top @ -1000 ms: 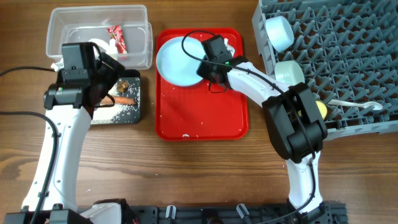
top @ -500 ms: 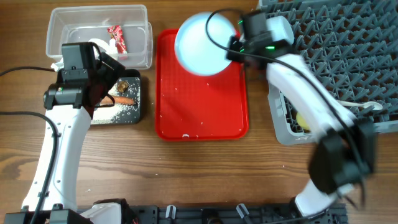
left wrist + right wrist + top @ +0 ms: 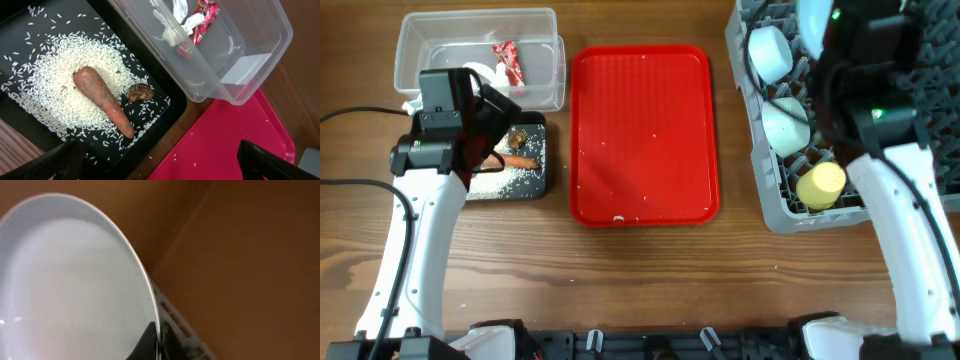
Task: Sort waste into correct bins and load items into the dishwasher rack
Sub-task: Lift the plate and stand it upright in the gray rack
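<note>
My right gripper (image 3: 157, 341) is shut on the rim of the pale blue plate (image 3: 75, 285). In the overhead view it holds the plate (image 3: 812, 14) on edge above the far end of the grey dishwasher rack (image 3: 920, 80). Two pale blue bowls (image 3: 770, 50) (image 3: 786, 122) and the yellow cup (image 3: 820, 185) sit in the rack. The spoon is hidden. My left gripper (image 3: 160, 170) is open and empty above the black bin (image 3: 165, 120). The bin holds the carrot (image 3: 102, 100), rice (image 3: 50, 75) and brown scrap (image 3: 140, 92). The clear bin (image 3: 545, 20) holds the red wrapper (image 3: 507, 60) and tissue (image 3: 172, 27).
The flat red tray (image 3: 640, 130) lies between the bins and the rack, with a few rice grains on it. Both bins stand at the far left, the black one (image 3: 535, 175) in front of the clear one. Bare wooden table shows along the front.
My right arm has lifted the plate off the red tray and carried it right, over the rack. The tray now holds no plate. The left arm has not moved.
</note>
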{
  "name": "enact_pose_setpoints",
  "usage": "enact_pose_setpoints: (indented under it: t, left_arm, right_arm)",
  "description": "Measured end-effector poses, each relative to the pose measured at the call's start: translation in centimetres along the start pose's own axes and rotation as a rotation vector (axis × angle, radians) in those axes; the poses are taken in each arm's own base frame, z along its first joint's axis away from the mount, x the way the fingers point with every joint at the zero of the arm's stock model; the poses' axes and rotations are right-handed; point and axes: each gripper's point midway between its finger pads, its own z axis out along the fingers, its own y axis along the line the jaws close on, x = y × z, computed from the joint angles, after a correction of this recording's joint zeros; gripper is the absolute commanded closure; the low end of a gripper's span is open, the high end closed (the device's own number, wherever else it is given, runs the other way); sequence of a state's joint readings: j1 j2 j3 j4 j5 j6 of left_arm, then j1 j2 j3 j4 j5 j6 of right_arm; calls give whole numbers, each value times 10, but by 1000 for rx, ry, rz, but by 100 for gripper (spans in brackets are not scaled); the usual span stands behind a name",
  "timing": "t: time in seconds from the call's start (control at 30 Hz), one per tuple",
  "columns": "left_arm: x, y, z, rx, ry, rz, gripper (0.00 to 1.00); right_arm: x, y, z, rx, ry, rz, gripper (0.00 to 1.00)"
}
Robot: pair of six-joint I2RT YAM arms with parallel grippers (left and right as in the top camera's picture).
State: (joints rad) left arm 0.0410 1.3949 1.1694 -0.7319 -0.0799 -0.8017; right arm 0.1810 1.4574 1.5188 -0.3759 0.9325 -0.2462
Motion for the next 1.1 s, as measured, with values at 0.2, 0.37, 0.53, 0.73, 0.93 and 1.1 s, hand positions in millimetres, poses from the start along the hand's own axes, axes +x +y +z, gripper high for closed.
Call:
enact_pose_setpoints:
  t: [0.2, 0.37, 0.53, 0.73, 0.93, 1.1]
  left_arm:
    - [0, 0, 0, -1, 0, 0, 0]
    - [0, 0, 0, 0, 0, 0, 0]
    - [0, 0, 0, 0, 0, 0, 0]
    - [0, 0, 0, 0, 0, 0, 0]
    - [0, 0, 0, 0, 0, 0, 0]
    - [0, 0, 0, 0, 0, 0, 0]
  right_arm:
    - [6, 14, 62, 46, -4, -251, 96]
    - [41, 55, 102, -15, 54, -527, 96]
    - [71, 87, 118, -84, 100, -681, 96]
    - [105, 112, 117, -226, 157, -800, 92]
    - [106, 127, 114, -300, 140, -685, 18]
    - [104, 130, 112, -304, 166, -438, 0]
